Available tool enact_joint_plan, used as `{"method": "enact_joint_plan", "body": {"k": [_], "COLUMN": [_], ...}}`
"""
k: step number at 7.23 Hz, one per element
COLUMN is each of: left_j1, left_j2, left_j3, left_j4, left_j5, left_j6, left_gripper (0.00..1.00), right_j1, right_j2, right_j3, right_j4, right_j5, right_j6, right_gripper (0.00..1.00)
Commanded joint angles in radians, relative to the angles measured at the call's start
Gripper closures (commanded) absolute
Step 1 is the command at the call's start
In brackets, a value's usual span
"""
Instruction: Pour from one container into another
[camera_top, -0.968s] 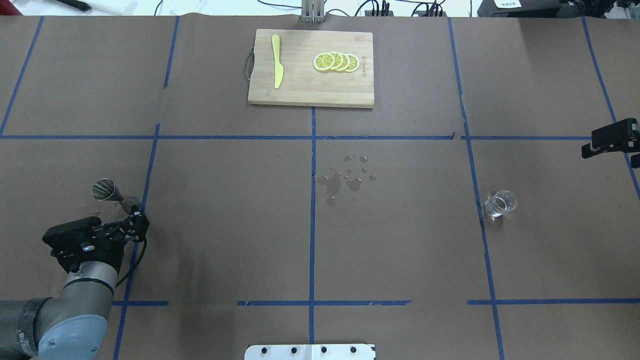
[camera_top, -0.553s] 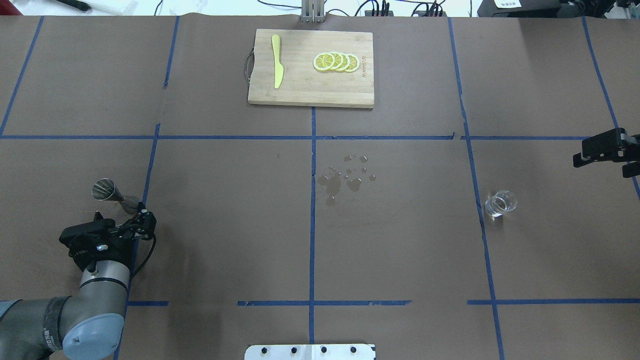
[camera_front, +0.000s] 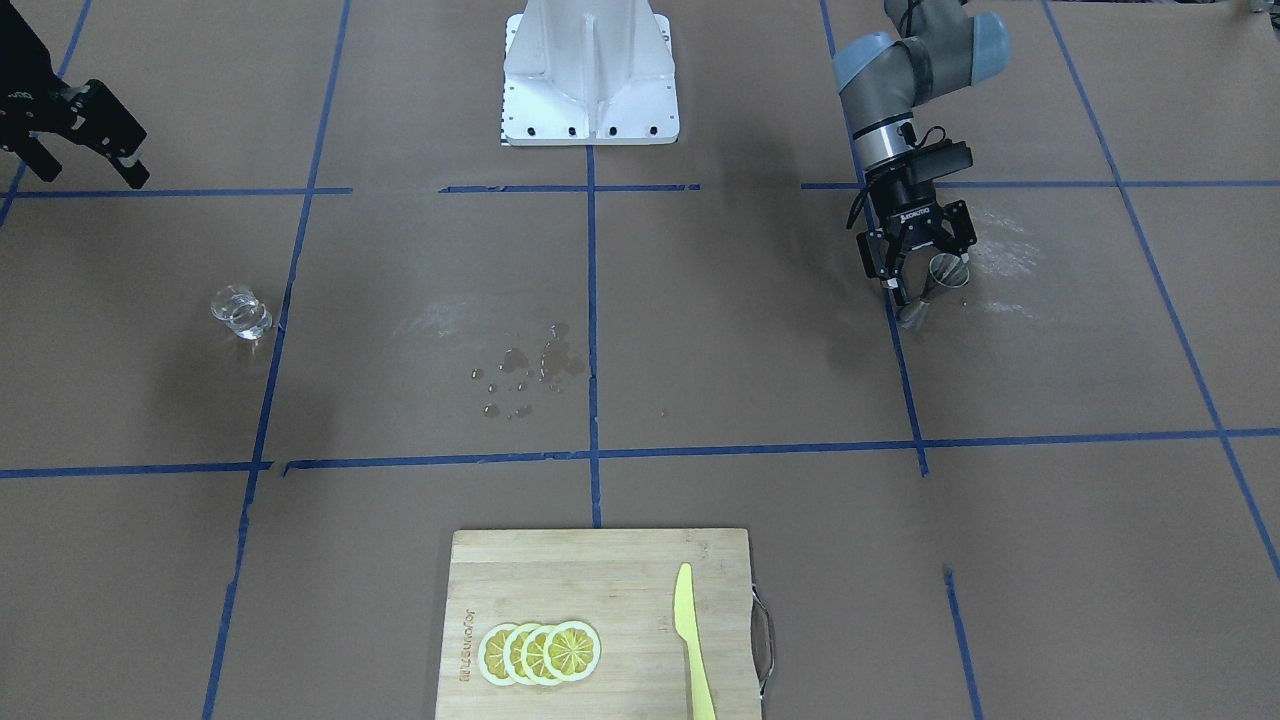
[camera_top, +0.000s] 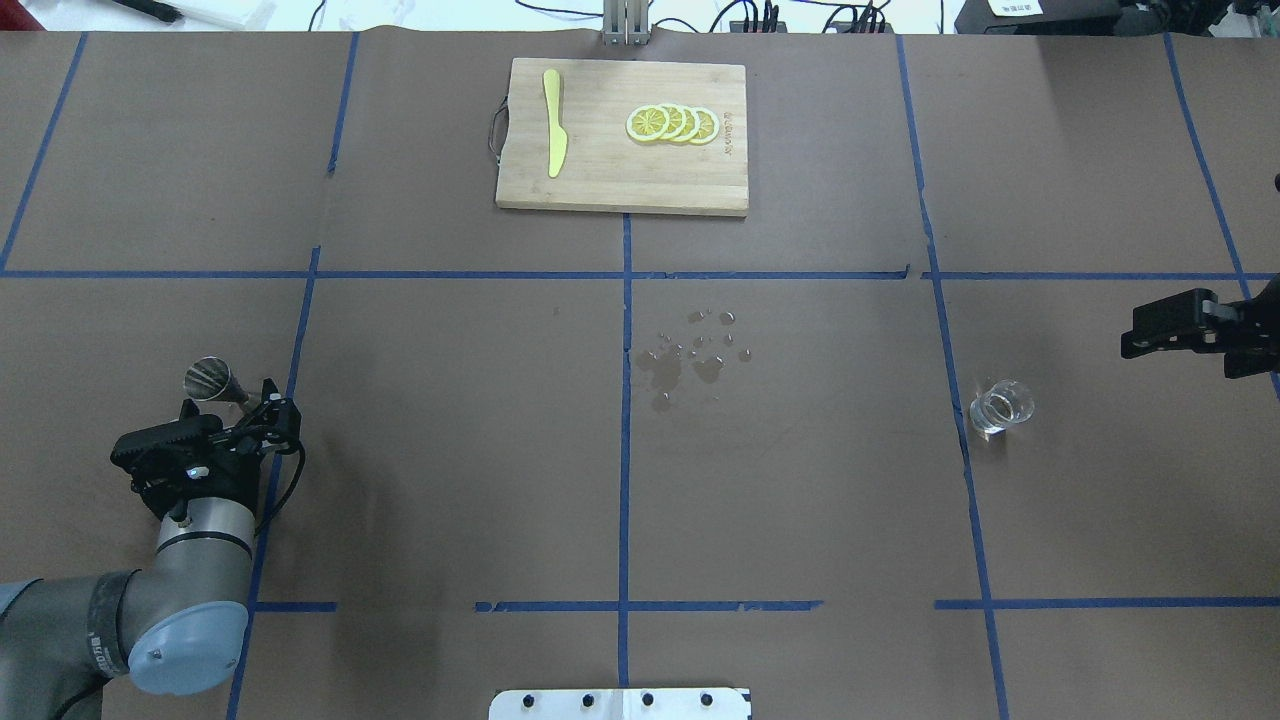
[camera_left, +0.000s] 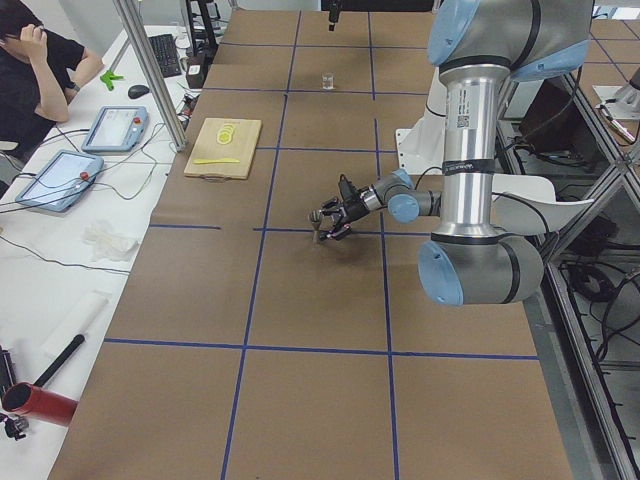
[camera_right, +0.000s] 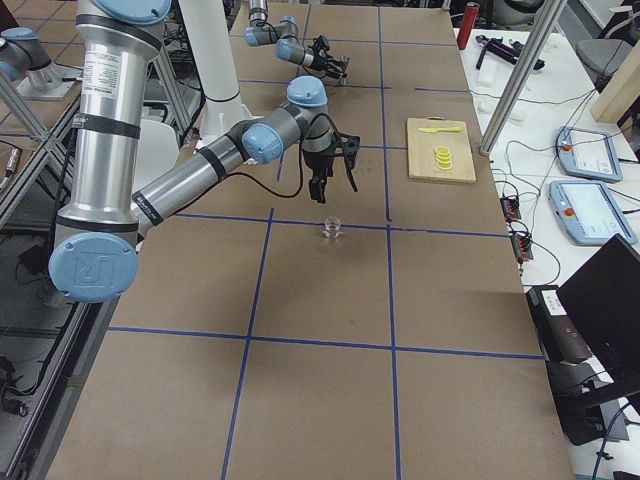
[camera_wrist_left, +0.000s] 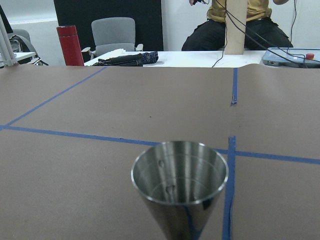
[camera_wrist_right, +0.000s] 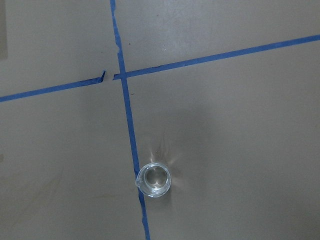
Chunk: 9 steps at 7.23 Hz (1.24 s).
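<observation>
While the small clear glass (camera_top: 1000, 405) and the shiny metal jigger (camera_top: 208, 379) stand just where they stood a second ago, both arms have moved. The left end effector (camera_top: 262, 405) has slid up to the jigger and now hides its foot from above. Before, there was a gap between them. Its fingers are spread apart and hold nothing. I cannot tell if they touch the jigger. The right end effector (camera_front: 90, 160) has come further in from the edge and nearer the glass. Its fingers are spread wide too, with nothing in them.

The surface (camera_top: 450, 450) is covered in brown paper with blue tape lines. The glass stands upright on the robot's right side, just beside a tape line. The jigger stands upright on the left side, well apart from the glass. Little water drops (camera_top: 690, 355) lie in the middle between them. At the far edge is a wooden cutting board (camera_top: 620, 180) with lemon slices (camera_top: 672, 124) and a yellow knife (camera_top: 553, 122).

The left side view shows a person (camera_left: 40, 70) sitting at a white desk with two tablets (camera_left: 115, 128). The left wrist view looks right at the jigger's open cup, very close, with a red bottle (camera_wrist_left: 70, 45) and a grey chair (camera_wrist_left: 112, 32) far behind. The right wrist view looks down into the glass from above.
</observation>
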Motion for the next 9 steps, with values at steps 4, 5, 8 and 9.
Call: {"method": "enact_joint_plan", "body": {"k": [4, 5, 8, 9], "left_j1": [-0.026, -0.026, -0.058, -0.071], "left_j2": [-0.042, -0.042, -0.048, -0.051], "left_j3": [0.037, 0.037, -0.033, -0.099], "left_j4": [0.0, 0.0, -0.002, -0.005], "left_j5": [0.001, 0.001, 0.001, -0.001], "left_j6": [0.0, 0.0, 0.026, 0.102], "left_gripper": [0.56, 0.78, 1.0, 1.0], "right_j1": [-0.022, -0.024, -0.039, -0.073], "right_j2": [-0.012, -0.012, -0.011, -0.011], "right_j3": [0.004, 0.004, 0.004, 0.004], "right_j4": [0.001, 0.001, 0.003, 0.027], "right_j5": [-0.018, -0.018, -0.021, -0.061], "right_j6": [0.005, 0.005, 0.014, 0.038], "right_gripper": [0.0, 0.0, 0.0, 0.0]}}
